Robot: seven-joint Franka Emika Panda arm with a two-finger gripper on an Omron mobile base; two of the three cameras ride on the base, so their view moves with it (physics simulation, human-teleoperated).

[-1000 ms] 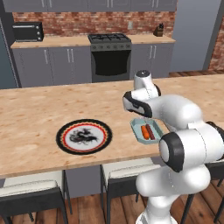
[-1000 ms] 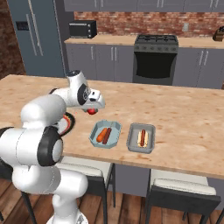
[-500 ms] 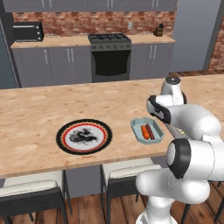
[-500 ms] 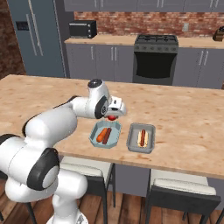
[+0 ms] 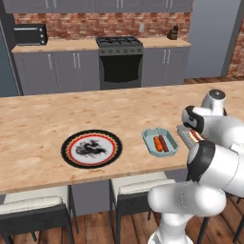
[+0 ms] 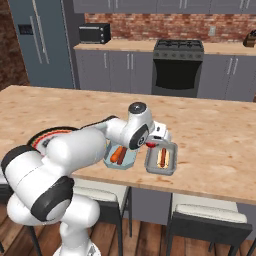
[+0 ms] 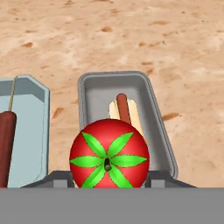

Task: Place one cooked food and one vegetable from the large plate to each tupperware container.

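gripper [image 7: 108, 178]: clamped on tomato [image 7: 109, 154]
tomato: above grey tray [image 7: 89, 94] w/ hot dog [image 7: 126, 111]
blue tupperware container [image 7: 37, 94]: tray's 9 o'clock

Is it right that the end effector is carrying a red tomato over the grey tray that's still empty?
Not quite: the grey tray is not empty. The hand view shows a hot dog in a bun already lying in it. The rest holds: the end effector carries the red tomato above that tray.
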